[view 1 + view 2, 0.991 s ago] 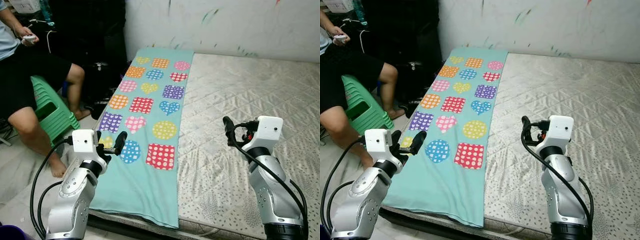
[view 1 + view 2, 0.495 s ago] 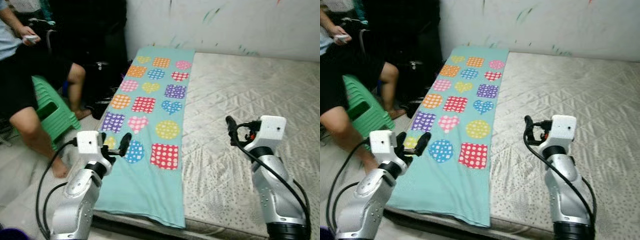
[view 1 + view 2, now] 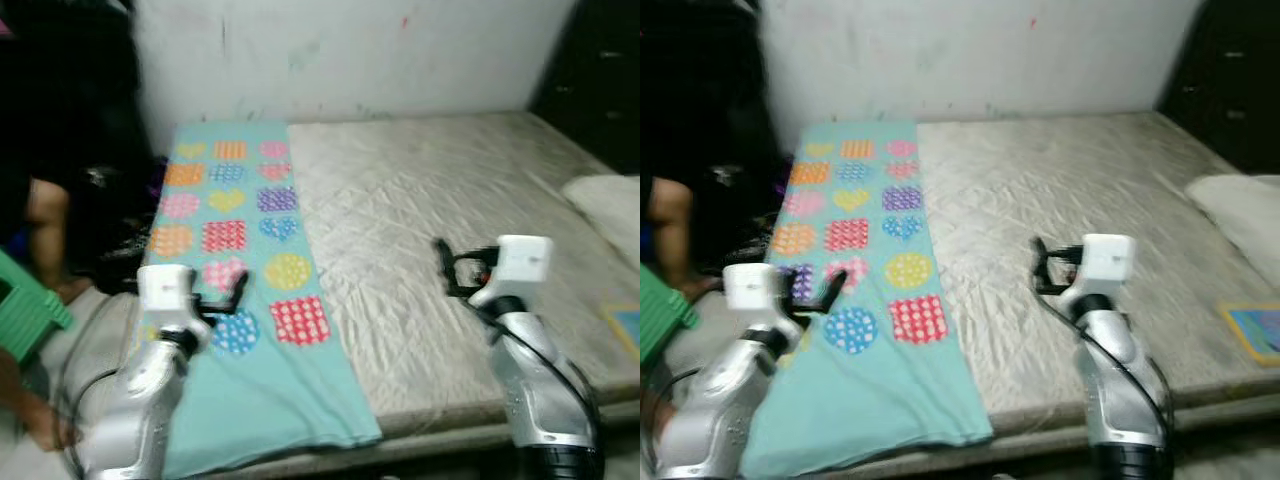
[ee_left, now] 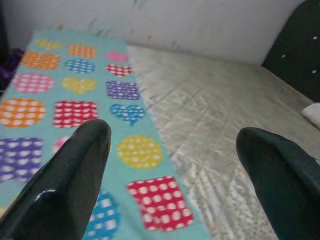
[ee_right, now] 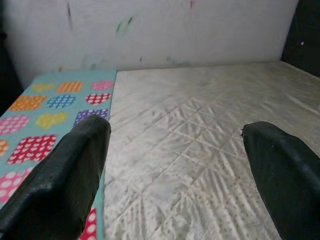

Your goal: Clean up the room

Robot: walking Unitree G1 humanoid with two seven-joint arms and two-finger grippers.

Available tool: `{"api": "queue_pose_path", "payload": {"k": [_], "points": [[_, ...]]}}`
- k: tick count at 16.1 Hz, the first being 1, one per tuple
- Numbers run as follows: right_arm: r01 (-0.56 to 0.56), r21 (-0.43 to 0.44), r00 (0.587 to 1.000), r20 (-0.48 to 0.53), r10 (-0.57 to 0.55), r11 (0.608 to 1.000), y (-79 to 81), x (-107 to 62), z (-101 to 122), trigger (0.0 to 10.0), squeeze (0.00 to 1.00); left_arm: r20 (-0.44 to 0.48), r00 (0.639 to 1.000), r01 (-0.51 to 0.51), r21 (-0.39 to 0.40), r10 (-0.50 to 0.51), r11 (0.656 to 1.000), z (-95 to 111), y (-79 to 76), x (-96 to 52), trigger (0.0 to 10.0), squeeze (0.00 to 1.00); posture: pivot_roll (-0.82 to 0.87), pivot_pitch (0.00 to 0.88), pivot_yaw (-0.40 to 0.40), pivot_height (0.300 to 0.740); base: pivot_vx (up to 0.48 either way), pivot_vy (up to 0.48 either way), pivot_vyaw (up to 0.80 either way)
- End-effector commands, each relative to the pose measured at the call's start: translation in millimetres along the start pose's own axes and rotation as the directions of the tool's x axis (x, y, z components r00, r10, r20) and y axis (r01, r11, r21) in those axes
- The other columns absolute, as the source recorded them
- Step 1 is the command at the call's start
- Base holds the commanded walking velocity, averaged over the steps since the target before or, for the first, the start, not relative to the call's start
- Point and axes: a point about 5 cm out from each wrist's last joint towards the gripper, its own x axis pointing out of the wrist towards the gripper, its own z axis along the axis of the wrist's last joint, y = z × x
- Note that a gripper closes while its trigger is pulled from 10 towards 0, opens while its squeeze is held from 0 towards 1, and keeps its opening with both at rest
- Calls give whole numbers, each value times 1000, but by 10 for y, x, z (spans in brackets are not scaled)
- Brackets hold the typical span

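Your landmark is the bed [image 3: 440,230]: the teal patterned sheet [image 3: 250,300] lies along its left side. Both the left end effector [image 4: 172,165] and right end effector [image 5: 175,165] hover open, empty. Stop turning before reaching.

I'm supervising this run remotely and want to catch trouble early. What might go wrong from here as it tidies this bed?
1. The teal patterned cloth hangs over the mattress edge; tugging it could slide it to the floor.
2. A person's leg and a green stool sit close beside the left gripper; a wide swing could hit them.
3. Both head views are blurred, so a grasp by either the left or the right gripper, both with open jaws, may miss.
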Motion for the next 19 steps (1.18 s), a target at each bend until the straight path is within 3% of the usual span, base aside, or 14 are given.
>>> {"api": "queue_pose_path", "payload": {"k": [1, 3, 11, 19], "points": [[0, -9, 1000, 30, 0, 1000, -40, 30, 78, 10000, 0, 21, 999, 30, 7, -30, 1000, 38, -79, 32, 10000, 0, -222, 0, 32, 740, 0, 0, 0], [-11, -11, 999, 31, 11, 1000, -28, 34, 74, 10000, 0, 19, 999, 31, 1, -31, 1000, 35, -81, 30, 10000, 0, -222, 0, 32, 740, 0, 0, 0], [-43, -25, 998, 34, 44, 999, 4, 27, 65, 10000, 0, 24, 999, 29, -9, -28, 1000, 40, -72, 29, 10000, 0, -224, 0, 32, 740, 0, 480, 0], [-51, -40, 998, 34, 52, 998, 6, 25, 65, 10000, 0, 29, 999, 34, 5, -34, 999, 42, -65, 30, 10000, 0, -225, 0, 32, 740, 0, 0, 0]]}}
